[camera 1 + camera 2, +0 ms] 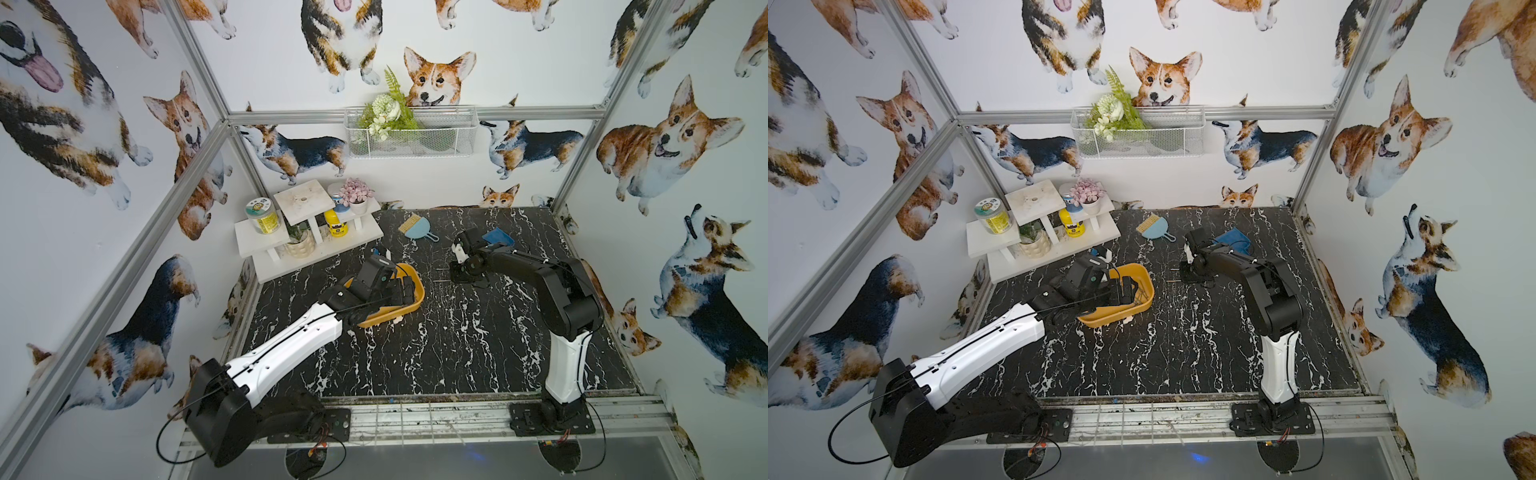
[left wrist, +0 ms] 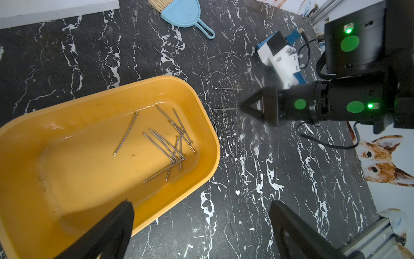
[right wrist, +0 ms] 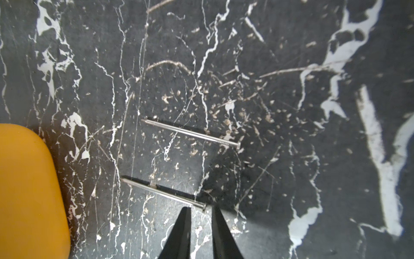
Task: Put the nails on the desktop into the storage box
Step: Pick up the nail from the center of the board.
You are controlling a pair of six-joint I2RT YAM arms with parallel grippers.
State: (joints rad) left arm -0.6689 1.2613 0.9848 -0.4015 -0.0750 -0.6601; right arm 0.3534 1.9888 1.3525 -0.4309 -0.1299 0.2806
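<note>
two grey nails lie parallel on the desktop; others inside the yellow storage box.

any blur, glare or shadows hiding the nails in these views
Right wrist view: both desktop nails sharp, each with a dark shadow. Left wrist view: box nails crisp, faint glare on storage box. In both top views the desktop nails barely show.

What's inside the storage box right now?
Inside the storage box lie about ten nails: a crossed cluster near one end, one nail apart. A finger of the left gripper covers one corner of the floor, so anything there is unseen.
</note>
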